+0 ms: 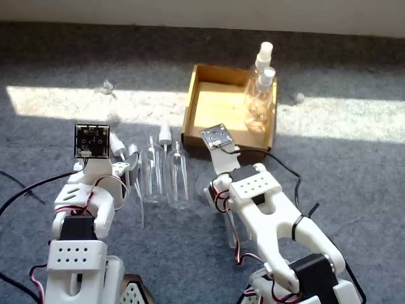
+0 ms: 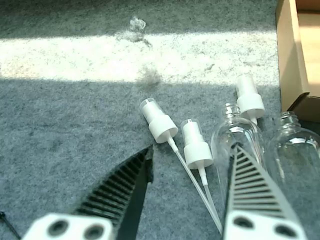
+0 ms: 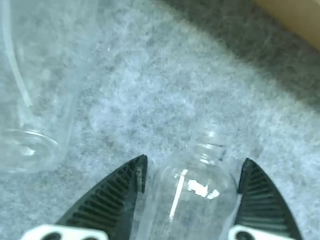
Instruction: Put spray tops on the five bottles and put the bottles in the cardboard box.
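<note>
Left gripper [image 2: 192, 149] first: its jaws stood wide apart with nothing in them, well to the left of the cardboard box [image 1: 188, 111], poised over three loose spray tops [image 2: 159, 121] on the grey carpet [image 1: 329, 177]. One top lay right in line between the jaw tips, though how far above it they hung could not be told. Closer to the box's left wall lay two bare bottles [image 1: 178, 180], side by side, necks open. Then, just off the box's near wall, the right gripper [image 3: 195, 161] had its jaws closing in on a third bare bottle [image 3: 197, 200], one on each side, the open neck pointing away from the wrist. And in the box, against its right wall, two capped bottles [image 1: 259, 95] were already home. So that read as two done and three to go, with the third bottle's capping the step in hand. The next move looked like the left arm's: pinch a top by its collar, lift it until the long dip tube cleared the carpet, then feed that tube into the narrow neck the right arm would offer. Lining those two up looked like the tricky part.
</note>
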Controlling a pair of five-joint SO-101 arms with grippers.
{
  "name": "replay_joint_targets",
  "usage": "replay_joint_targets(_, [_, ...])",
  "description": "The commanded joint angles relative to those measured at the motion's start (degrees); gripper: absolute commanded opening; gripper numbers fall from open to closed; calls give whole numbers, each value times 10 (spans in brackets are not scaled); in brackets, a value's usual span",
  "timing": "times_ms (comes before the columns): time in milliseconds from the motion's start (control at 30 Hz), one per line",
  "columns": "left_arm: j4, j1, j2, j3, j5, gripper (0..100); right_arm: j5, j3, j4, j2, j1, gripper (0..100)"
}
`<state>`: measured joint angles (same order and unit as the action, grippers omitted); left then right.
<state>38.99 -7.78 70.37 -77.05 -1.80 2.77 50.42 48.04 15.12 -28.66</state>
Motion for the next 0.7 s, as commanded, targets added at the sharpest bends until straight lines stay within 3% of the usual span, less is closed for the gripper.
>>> replay_joint_targets(0, [-11, -7, 11, 2, -7, 234, -4, -1, -7, -1, 2, 182])
replay_joint_targets(333, [-11, -9, 11, 4, -7, 234, -4, -6, -5, 6, 6, 148])
replay_joint_targets(533, [-10, -48, 6, 47, -7, 234, 0, -6, -4, 28, 48, 82])
replay_joint_targets(667, [45, -53, 5, 87, -7, 234, 2, -1, -5, 125, 50, 67])
